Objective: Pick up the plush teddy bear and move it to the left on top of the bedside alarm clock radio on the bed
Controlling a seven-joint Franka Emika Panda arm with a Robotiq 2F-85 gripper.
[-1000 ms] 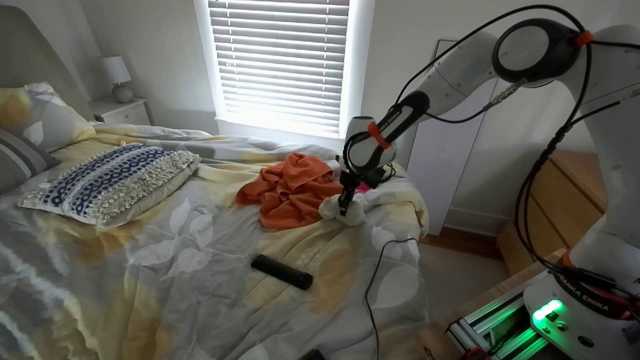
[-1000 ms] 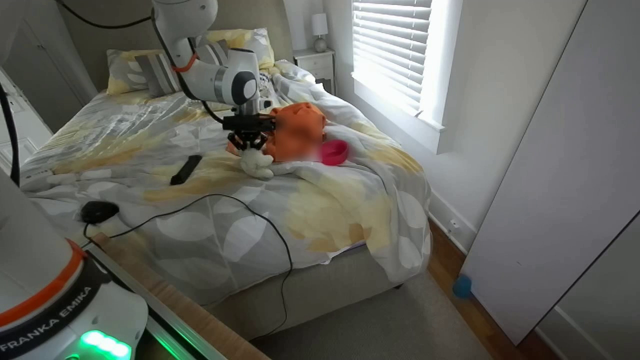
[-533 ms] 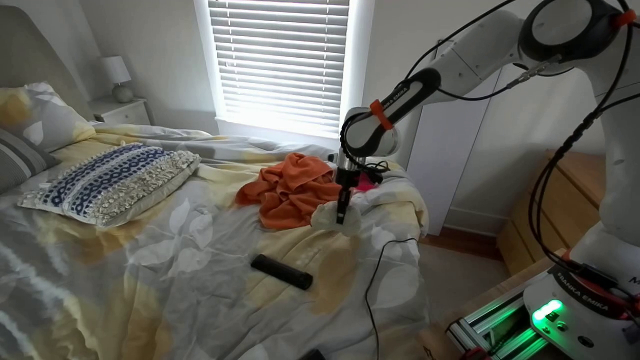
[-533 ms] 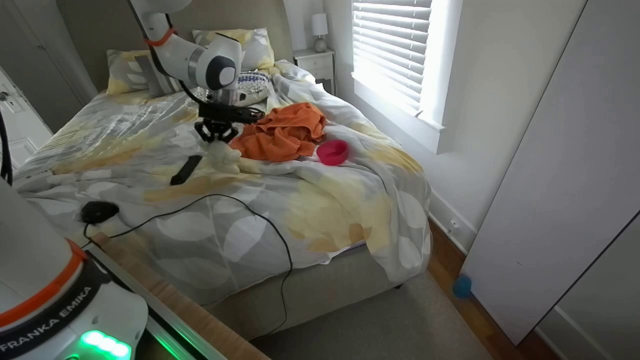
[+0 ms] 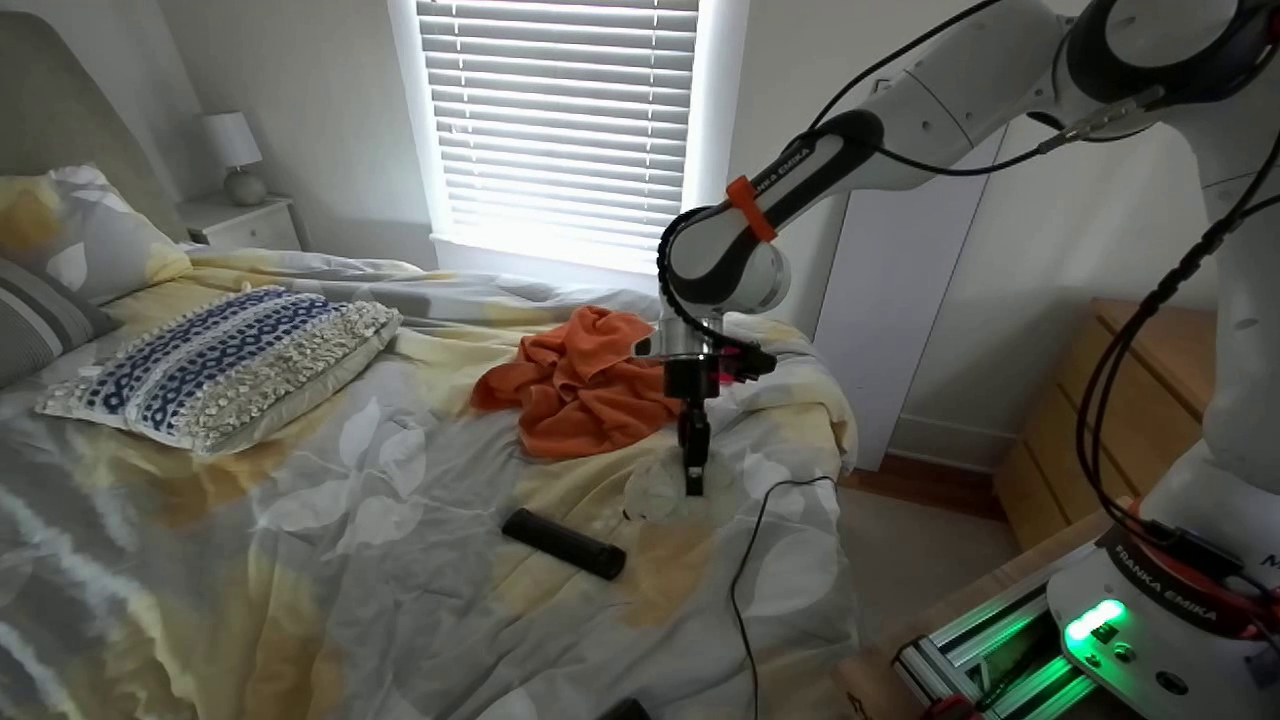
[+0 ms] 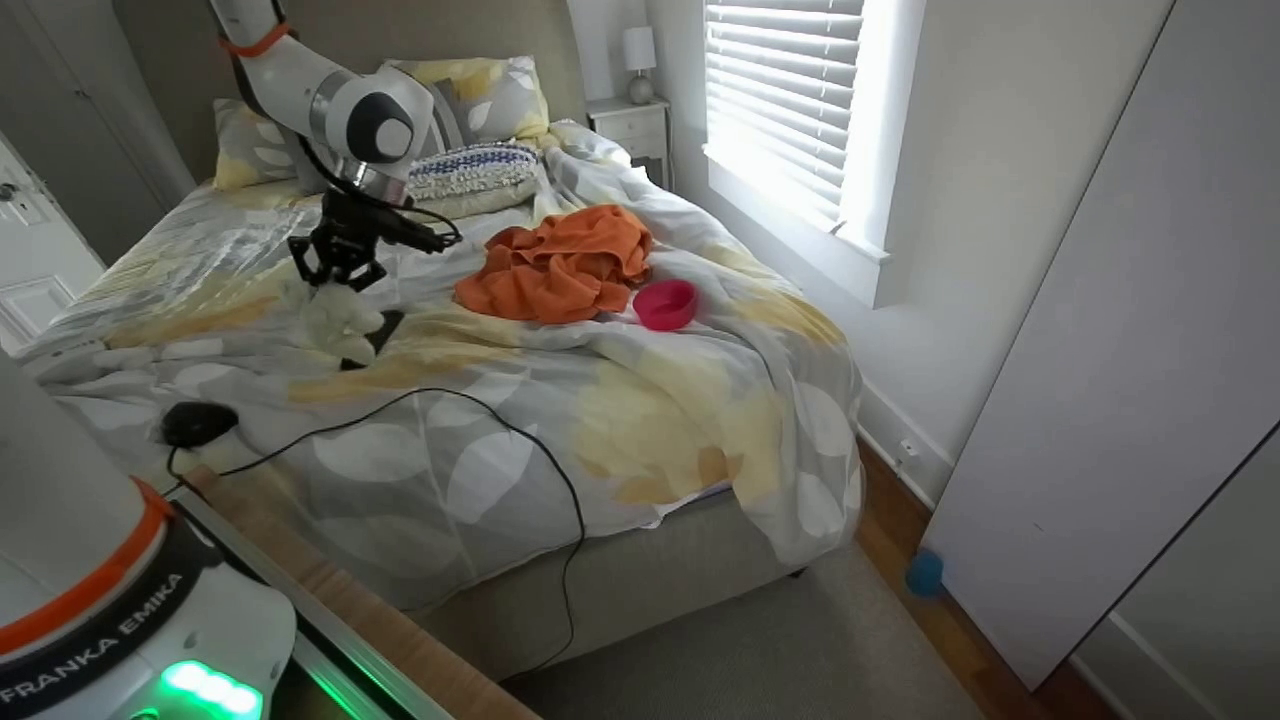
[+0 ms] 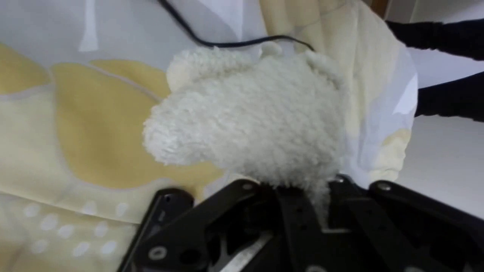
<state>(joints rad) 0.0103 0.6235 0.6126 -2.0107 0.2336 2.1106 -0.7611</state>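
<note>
The plush teddy bear (image 5: 658,492) is off-white and fluffy; it also shows in an exterior view (image 6: 342,322) and fills the middle of the wrist view (image 7: 257,117). My gripper (image 5: 694,485) points down and is shut on the bear, with plush pinched between the fingers in the wrist view (image 7: 314,192). The bear hangs under the fingers (image 6: 338,284) and appears to be off the bed. A black rounded object with a cord (image 6: 199,424), which may be the alarm clock radio, sits near the bed's edge; only its tip (image 5: 627,710) shows at an exterior view's bottom edge.
A long black bar-shaped object (image 5: 564,545) lies on the bed close to the bear; the bear partly covers it in an exterior view (image 6: 380,335). A black cord (image 5: 742,580) crosses the bed. An orange cloth (image 5: 580,385), a pink bowl (image 6: 666,304) and a patterned pillow (image 5: 230,365) lie farther back.
My gripper has carried the bear away from the orange cloth and pink bowl, toward the bar-shaped object and the side with the corded black object. The gripper stays shut on the bear.
</note>
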